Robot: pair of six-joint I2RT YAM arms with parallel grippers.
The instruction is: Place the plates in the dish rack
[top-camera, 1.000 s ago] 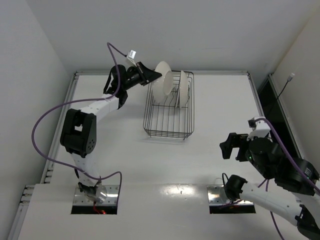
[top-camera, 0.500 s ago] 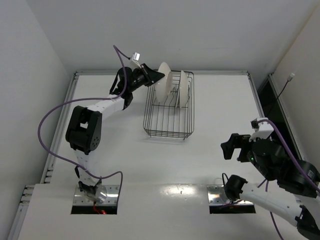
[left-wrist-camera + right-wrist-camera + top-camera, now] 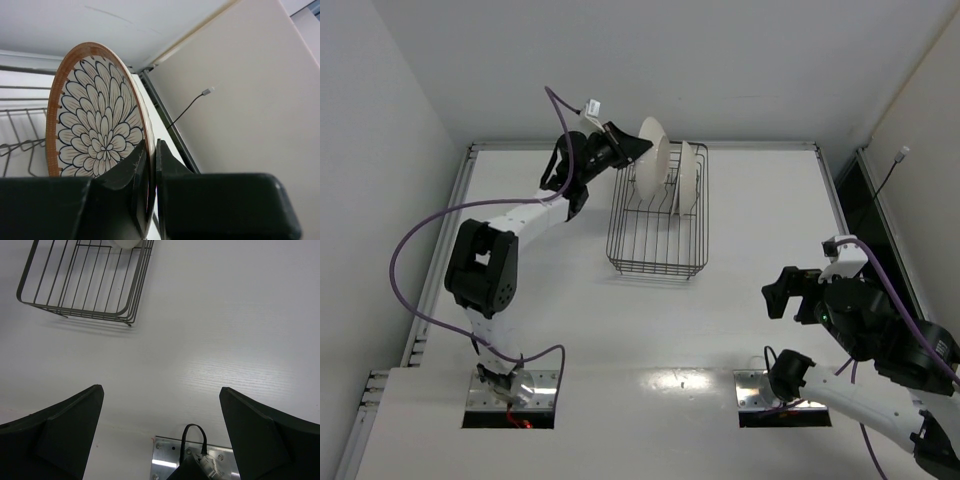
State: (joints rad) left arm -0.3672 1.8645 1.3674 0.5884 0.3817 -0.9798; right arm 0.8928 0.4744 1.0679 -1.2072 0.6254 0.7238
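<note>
An orange-rimmed plate (image 3: 95, 130) with a flower pattern stands on edge, my left gripper (image 3: 152, 150) shut on its rim. In the top view this plate (image 3: 655, 160) shows its white underside above the far end of the dish rack (image 3: 655, 262), a black wire basket, with the left gripper (image 3: 634, 150) just left of it. A second plate (image 3: 688, 175) stands upright in the rack's far right part. My right gripper (image 3: 161, 390) hangs open over bare table, near the rack's (image 3: 85, 285) near corner, with nothing between its fingers.
White walls close in the table at the back and both sides. The right arm (image 3: 860, 320) sits at the near right. A metal mounting plate (image 3: 192, 465) with a cable lies below the right gripper. Rack wires (image 3: 20, 145) show left of the held plate.
My left gripper has carried the held plate a little to the right and up, over the rack's far end. The right arm shifted slightly, its gripper still open.
</note>
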